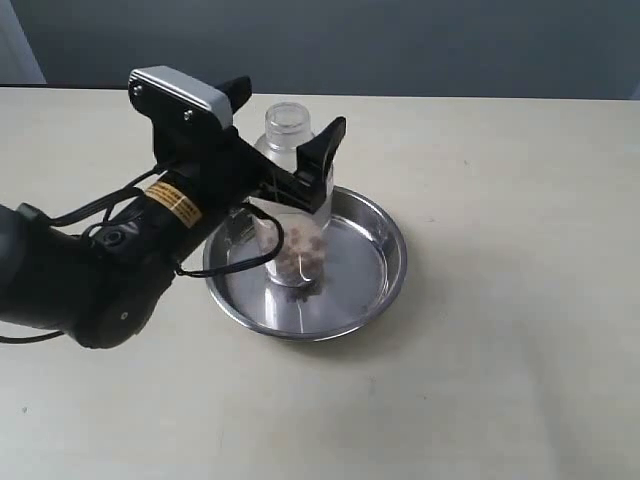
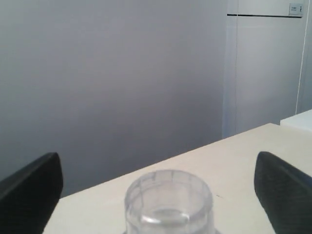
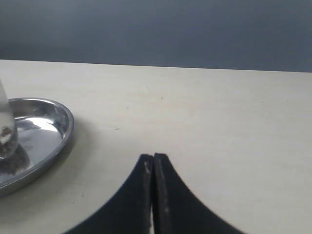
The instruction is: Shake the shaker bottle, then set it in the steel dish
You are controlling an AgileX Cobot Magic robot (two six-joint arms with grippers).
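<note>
Up front, left end effector (image 1: 290, 108) spread wide around the bottle (image 1: 290, 270), fingers (image 2: 34, 190) well apart from the cap (image 2: 168, 200) in the left wrist view; impossible to tell whether touching lower on the body. Just behind, upright inside the dish (image 1: 360, 275), the bottle itself, brown bits (image 1: 305, 243) low in it. Looks like the closing step: bottle set down, grip let go. Calls next for a straight retreat of the arm, clear of the cap, without nudging the bottle over. Off to one side of the dish, well above the counter (image 1: 500, 380), right end effector (image 3: 153, 168) pressed together, pinching nothing. Beyond, pale matte counter running back to a grey-blue wall (image 1: 420, 40); in the left wrist view, a white panel (image 2: 265, 68) alongside it.
</note>
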